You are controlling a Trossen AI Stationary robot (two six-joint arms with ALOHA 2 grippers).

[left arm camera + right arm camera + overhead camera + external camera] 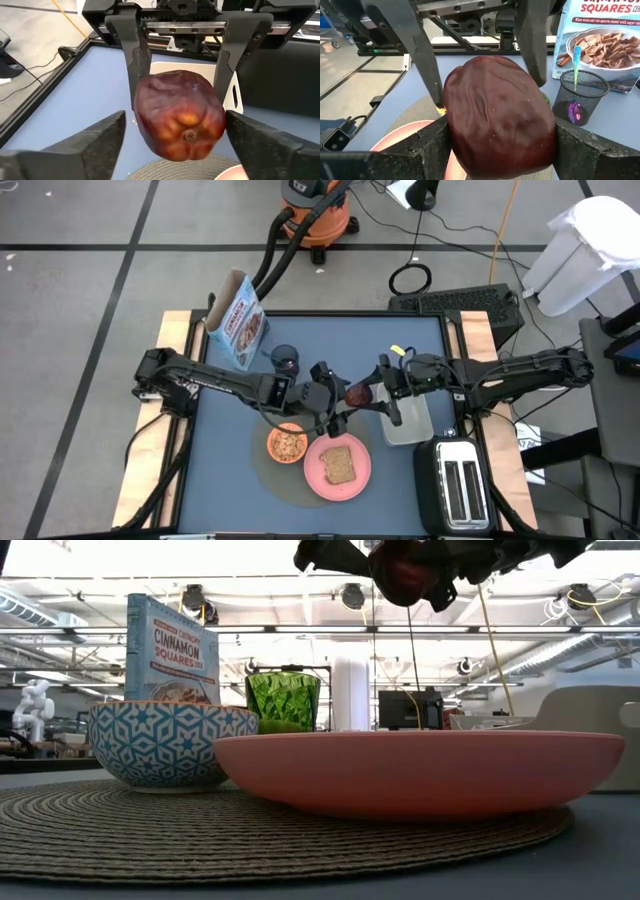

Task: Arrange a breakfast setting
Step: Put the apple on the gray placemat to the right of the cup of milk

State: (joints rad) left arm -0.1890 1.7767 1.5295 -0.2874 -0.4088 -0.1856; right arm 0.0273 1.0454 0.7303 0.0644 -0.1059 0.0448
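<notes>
Right fingers (495, 150) pinch the fruit (356, 393) mid-air above the mat (268, 475); my left fingers (100, 145) spread around it. Bowl (288, 444), plate (362, 470) with toast (339, 464) set; fruit placement left.

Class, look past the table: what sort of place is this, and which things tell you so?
Probably a robotics lab or workshop: an orange shop vacuum stands on the taped floor, cables trail nearby, and open ceiling ducts show behind the cereal box.

Dark red fruit (500, 117): glossy, slightly wrinkled skin. Round grey mat (150, 830): coarse woven cord, matt. Pink plate (420, 772): smooth, satin finish. Green cup (283, 700): faceted, translucent, glass-like. Cereal box (171, 652): printed cardboard. Fingers (420, 150): matt, grainy black plastic.
</notes>
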